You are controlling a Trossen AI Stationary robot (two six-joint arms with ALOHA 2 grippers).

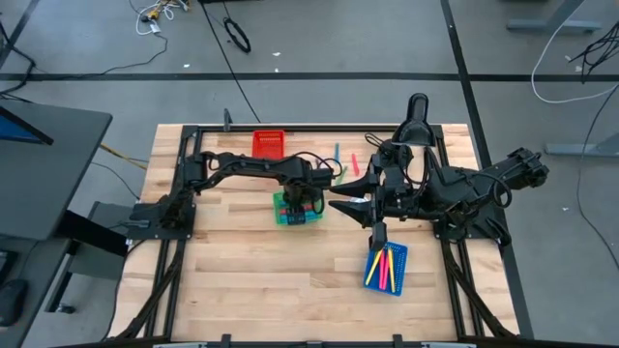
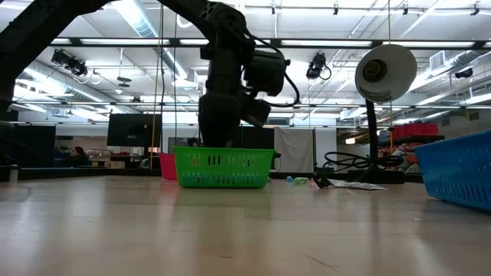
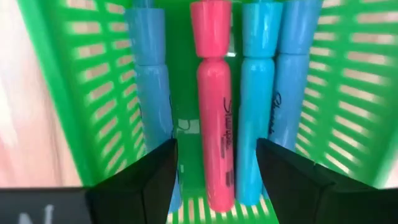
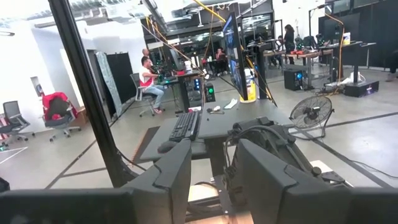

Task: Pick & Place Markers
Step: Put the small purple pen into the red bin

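Lying free between the left gripper's (image 3: 217,171) parted fingers, pink marker (image 3: 214,112), green tray (image 3: 74,93)

The green tray (image 3: 81,93) has slotted walls and holds a pink marker (image 3: 214,118) between blue markers (image 3: 152,93). The blue tray (image 1: 398,271) holds pink and yellow markers (image 1: 385,266). A red tray (image 1: 268,143) sits on the pale wood table (image 1: 251,280). Both hands are black.

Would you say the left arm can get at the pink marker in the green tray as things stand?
Probably yes: the left gripper hangs over the green tray, fingers open astride the pink marker, though blue markers crowd both sides.
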